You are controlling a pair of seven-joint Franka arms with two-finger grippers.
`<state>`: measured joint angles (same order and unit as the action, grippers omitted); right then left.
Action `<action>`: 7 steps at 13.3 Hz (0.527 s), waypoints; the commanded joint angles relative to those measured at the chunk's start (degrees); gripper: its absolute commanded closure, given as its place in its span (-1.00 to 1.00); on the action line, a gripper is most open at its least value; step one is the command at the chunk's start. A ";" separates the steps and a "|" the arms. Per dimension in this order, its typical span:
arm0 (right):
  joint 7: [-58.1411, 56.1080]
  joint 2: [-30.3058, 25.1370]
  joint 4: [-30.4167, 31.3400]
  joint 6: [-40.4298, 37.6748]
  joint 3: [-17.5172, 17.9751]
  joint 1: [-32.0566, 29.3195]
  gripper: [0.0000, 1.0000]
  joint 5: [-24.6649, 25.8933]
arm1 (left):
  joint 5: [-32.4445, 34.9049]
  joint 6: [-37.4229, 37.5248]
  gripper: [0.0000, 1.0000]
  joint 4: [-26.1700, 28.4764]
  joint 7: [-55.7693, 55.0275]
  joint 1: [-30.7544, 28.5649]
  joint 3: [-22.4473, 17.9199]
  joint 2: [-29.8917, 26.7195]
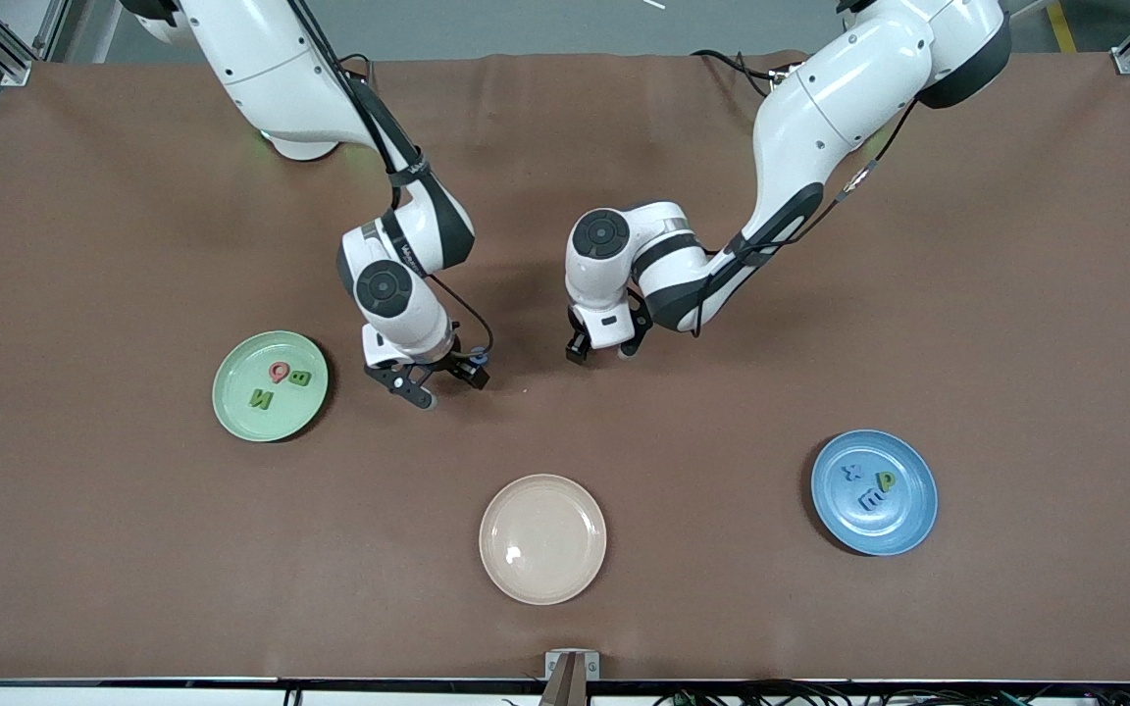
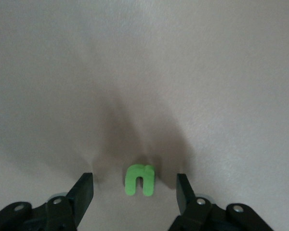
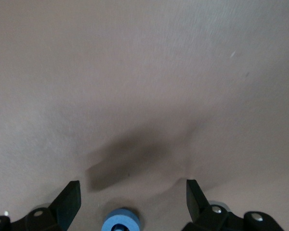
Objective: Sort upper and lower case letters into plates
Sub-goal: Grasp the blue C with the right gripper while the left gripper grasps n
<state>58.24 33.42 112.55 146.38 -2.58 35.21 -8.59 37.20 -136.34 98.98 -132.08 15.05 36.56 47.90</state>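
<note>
A pale green plate (image 1: 231,404) toward the right arm's end holds a red Q (image 1: 279,372), a green B (image 1: 299,378) and a green N (image 1: 260,399). A blue plate (image 1: 906,522) toward the left arm's end holds a blue x (image 1: 852,473), a green p (image 1: 885,481) and a blue E (image 1: 872,501). My left gripper (image 1: 602,351) is open low over the table, and a green u (image 2: 139,179) lies between its fingers (image 2: 135,185). My right gripper (image 1: 442,384) is open beside the green plate, with a round blue letter (image 3: 121,222) on the table between its fingers (image 3: 133,190).
A cream-beige plate (image 1: 542,538) with nothing on it sits nearest the front camera, midway between the two coloured plates. A brown cloth (image 1: 820,324) covers the whole table.
</note>
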 commanded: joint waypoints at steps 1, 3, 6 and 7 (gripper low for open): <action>2.84 -0.02 0.65 1.19 -0.85 2.40 -0.80 -0.02 | 0.51 -1.21 -0.29 0.42 -1.25 0.15 -0.17 0.35; 3.72 -0.02 1.09 1.10 -0.85 3.37 -0.67 -0.02 | 0.59 -1.21 0.07 0.42 -1.08 0.15 -0.17 0.44; 4.25 -0.10 1.70 0.93 -0.93 4.08 -0.51 0.07 | 0.68 -0.78 0.81 0.33 -0.29 -0.81 -0.17 0.01; 4.34 -0.11 1.71 0.84 -0.85 4.34 -0.46 0.07 | 0.77 -0.51 0.99 0.25 0.23 -1.16 -0.17 -0.34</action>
<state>60.91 33.72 112.61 146.86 -3.03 38.18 -8.58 37.20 -136.42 98.95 -132.08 14.87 36.68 47.75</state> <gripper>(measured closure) 0.220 0.700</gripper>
